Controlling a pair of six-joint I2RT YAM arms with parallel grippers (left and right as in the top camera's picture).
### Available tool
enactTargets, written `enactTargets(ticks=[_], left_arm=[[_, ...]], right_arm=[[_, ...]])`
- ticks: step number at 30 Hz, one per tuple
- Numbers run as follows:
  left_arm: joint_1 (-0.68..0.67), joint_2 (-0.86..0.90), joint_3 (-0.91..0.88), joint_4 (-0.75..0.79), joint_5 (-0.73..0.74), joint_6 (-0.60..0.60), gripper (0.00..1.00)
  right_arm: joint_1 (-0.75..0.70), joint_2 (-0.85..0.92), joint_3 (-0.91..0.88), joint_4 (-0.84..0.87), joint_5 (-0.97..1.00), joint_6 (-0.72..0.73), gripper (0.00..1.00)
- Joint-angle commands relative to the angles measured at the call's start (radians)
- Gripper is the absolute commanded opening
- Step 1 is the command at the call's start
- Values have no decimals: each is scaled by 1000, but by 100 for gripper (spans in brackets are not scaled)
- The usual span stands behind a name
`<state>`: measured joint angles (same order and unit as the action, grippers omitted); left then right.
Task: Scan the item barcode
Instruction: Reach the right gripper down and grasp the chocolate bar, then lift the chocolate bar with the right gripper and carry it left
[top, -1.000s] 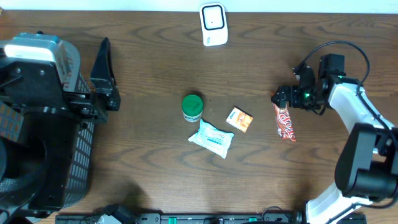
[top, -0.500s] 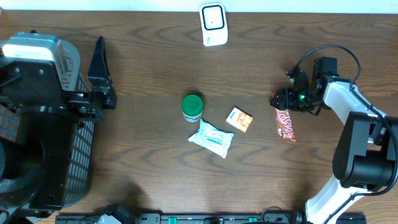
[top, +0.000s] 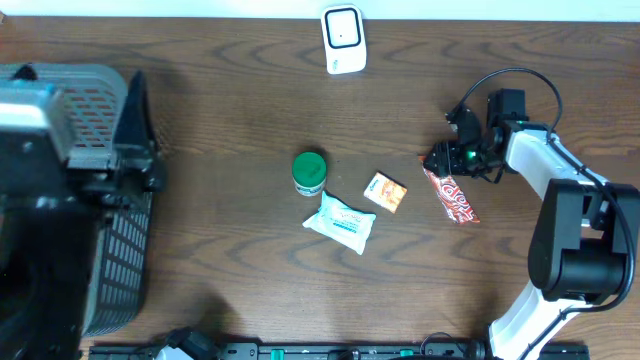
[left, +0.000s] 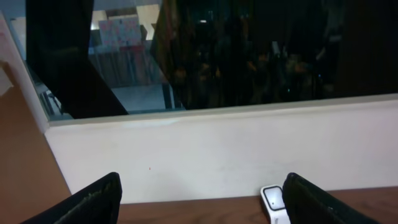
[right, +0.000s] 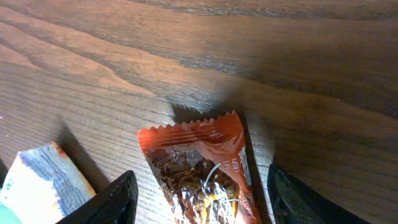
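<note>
The item is a red snack bar wrapper (top: 452, 196) lying right of centre on the wooden table. My right gripper (top: 443, 158) sits over its far end. In the right wrist view the wrapper (right: 205, 168) lies between the two black fingers of my right gripper (right: 202, 177), its crimped end slightly raised and casting a shadow; the jaws are part open around it. The white barcode scanner (top: 341, 38) stands at the back edge, and also shows as the scanner (left: 273, 202) in the left wrist view. My left gripper (left: 199, 199) is open, empty, aimed at the back wall.
A green-lidded jar (top: 310, 172), a white packet (top: 340, 222) and a small orange box (top: 385, 192) lie in the middle of the table. A grey mesh basket (top: 120, 260) stands at the left under my left arm (top: 70, 110).
My right gripper narrowed onto the red wrapper and shifted left, swinging the wrapper's far end leftward. My left arm rose and pulled back to the left.
</note>
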<state>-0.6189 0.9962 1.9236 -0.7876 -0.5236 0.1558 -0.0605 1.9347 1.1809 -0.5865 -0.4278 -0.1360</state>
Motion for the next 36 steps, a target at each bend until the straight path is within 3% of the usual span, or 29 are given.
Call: enactTargets(ticks=[1,7,12,19,21,22,25,30,33,36], left_arm=[[1,-23,-5,5,-13,9,82],[1,-38,-5,5,-13,9,82],[1,-38,-5,5,-13,8,82],[1,-38,-5,5,-13,8,82],[1,-38,-5,5,-13,8,82],[1,-38,-5,5,-13,8,82],[1,-38,-5,5,-13,8,82],[1,-38,-5,4,-13,8,82],[1,-38,-5,3,-13,8,82],[1,-38,-5,-3,-13,9,82]], right_arm=[[9,15,7,-3,34,-1,65],[10,15,0,-49,35,-64,62],[10,15,-5,-63,72,-75,44],[10,49,-8,-32,72,-75,29],[10,95,-8,-24,63,-74,6],[10,113,-7,-22,47,-74,1],[10,124,-6,-24,23,-44,1],[10,46,84,-163,35,55,1],[20,-34,132,-220,146,131,1],[105,-169,139,-256,692,374,1]])
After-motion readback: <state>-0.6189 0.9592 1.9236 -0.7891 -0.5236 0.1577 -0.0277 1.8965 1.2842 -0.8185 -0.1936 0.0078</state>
